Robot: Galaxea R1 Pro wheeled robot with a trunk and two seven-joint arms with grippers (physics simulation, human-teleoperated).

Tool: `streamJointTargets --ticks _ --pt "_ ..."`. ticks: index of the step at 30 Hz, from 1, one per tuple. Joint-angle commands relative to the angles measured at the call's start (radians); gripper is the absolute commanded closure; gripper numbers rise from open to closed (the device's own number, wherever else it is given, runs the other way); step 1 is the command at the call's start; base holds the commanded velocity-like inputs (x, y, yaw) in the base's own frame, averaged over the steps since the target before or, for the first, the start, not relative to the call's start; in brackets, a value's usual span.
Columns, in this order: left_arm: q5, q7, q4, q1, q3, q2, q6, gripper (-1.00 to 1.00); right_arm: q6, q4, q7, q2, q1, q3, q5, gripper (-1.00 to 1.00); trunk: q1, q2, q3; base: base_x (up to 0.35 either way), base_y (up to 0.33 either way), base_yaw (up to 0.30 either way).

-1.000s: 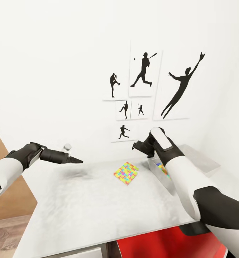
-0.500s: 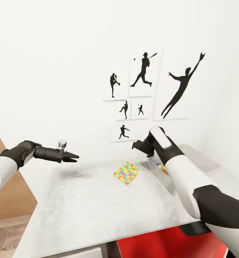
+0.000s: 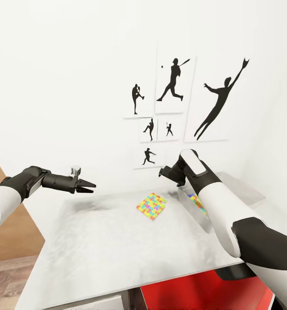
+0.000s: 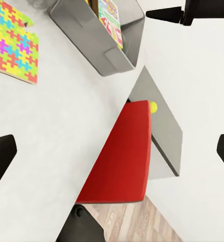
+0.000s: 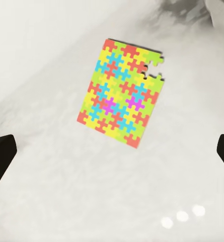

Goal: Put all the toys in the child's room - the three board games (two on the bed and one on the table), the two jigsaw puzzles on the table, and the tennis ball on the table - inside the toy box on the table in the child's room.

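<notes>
A multicoloured jigsaw puzzle (image 3: 152, 206) lies flat on the light grey table (image 3: 117, 245). To its right stands the grey toy box (image 3: 190, 206), partly behind my right forearm; a flat printed board game (image 4: 109, 15) stands inside it. The tennis ball (image 4: 153, 107) rests on the table's darker lower section beside a red chair. My left gripper (image 3: 89, 187) hovers open above the table's far left part, holding nothing. My right gripper (image 5: 112, 154) hangs open above the jigsaw puzzle (image 5: 123, 98), empty, with its fingertips (image 5: 1, 156) wide apart.
A white wall with black sports silhouette pictures (image 3: 173, 82) runs right behind the table. A red chair (image 3: 203, 292) is tucked under the table's near right edge. Wood floor (image 3: 5, 280) shows at the left.
My left gripper has turned at the wrist and risen slightly, staying above the table's left part. The head view has shifted a little. The puzzle and toy box have not moved.
</notes>
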Motion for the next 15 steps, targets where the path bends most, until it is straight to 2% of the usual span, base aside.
streamJointTargets --ticks 1,11,15 --pt "0.004 -0.005 -0.002 -0.001 -0.007 0.001 0.012 -1.00 0.001 0.002 -0.009 0.000 -0.001 0.003 -0.009 -1.00 0.000 -0.002 -0.004 0.000 0.000 0.000" --pt "0.004 -0.005 -0.009 -0.001 -0.006 -0.002 0.020 -1.00 0.000 0.010 -0.008 -0.005 -0.002 0.017 -0.009 -1.00 0.000 -0.002 -0.020 0.000 0.000 0.000" --pt "0.004 -0.005 -0.032 -0.001 -0.002 -0.003 0.046 -1.00 0.000 0.010 -0.008 -0.004 -0.002 0.025 -0.009 -1.00 0.000 -0.002 -0.027 0.000 0.000 0.000"
